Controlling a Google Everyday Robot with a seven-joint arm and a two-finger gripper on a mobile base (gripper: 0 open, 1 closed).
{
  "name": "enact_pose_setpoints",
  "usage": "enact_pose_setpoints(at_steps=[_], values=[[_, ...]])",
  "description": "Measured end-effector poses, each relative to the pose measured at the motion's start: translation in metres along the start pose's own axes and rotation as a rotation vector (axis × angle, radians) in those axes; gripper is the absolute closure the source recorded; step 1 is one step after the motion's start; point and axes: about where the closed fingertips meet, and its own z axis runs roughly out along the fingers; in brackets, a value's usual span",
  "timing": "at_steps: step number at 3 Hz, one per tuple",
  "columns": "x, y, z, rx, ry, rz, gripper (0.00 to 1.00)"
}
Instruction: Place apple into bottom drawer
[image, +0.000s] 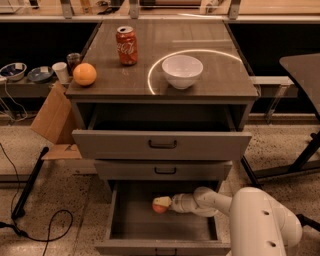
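The apple (160, 204), red-pink, sits inside the open bottom drawer (131, 223), low over its grey floor near the middle. My gripper (167, 204) reaches into that drawer from the right at the end of the white arm (220, 201) and is opening around the apple's right side. The drawer's front edge shows at the bottom of the view.
The top drawer (161, 145) is pulled open above; the middle drawer (164, 170) is closed. On the cabinet top stand a red soda can (126, 45), an orange (84, 74) and a white bowl (182, 70). Cardboard (52, 116) and cables (30, 220) lie left.
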Motion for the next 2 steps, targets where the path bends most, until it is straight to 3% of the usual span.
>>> enact_pose_setpoints(at_steps=[2], values=[[0.0007, -0.0077, 0.0059, -0.021, 0.006, 0.02, 0.35]])
